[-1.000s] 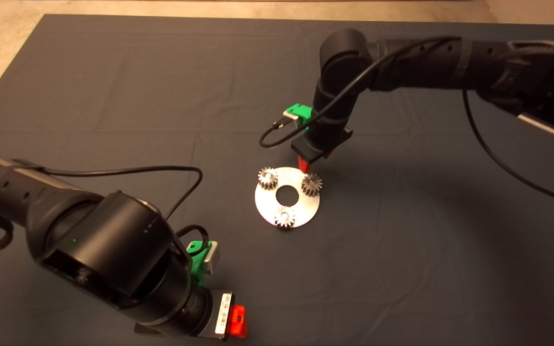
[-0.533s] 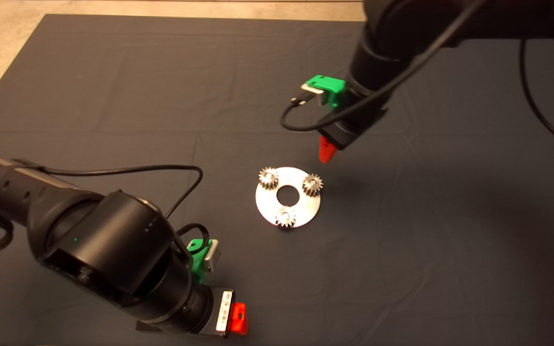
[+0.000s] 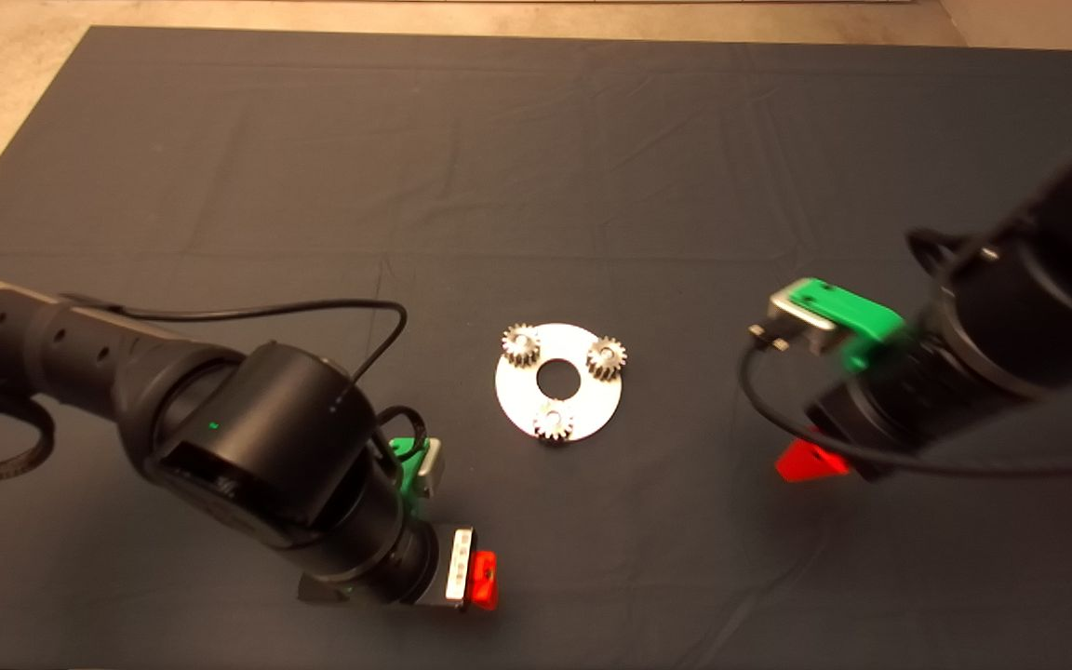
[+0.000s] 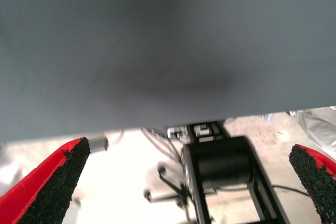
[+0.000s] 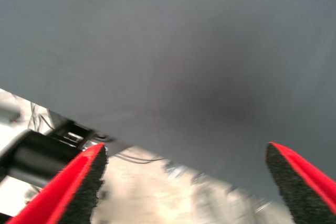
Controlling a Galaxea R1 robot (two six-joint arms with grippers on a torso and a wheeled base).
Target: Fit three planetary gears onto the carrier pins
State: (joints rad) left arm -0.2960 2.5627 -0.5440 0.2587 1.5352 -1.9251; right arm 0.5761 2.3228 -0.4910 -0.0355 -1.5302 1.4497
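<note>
The bench (image 3: 220, 140) is covered by a dark mat. On it, mid-bench, lies the round carrier disc (image 3: 582, 395) with three planetary gears (image 3: 606, 357) seated on its carrier pins (image 3: 553, 418). The left claw (image 3: 480, 579) hangs low near the front, fingers spread wide, holding nothing. The right claw (image 3: 810, 461), well right of the disc, is also spread wide and bare.

Left claw (image 3: 483, 579) and right claw (image 3: 810, 462), both spread wide.
</note>
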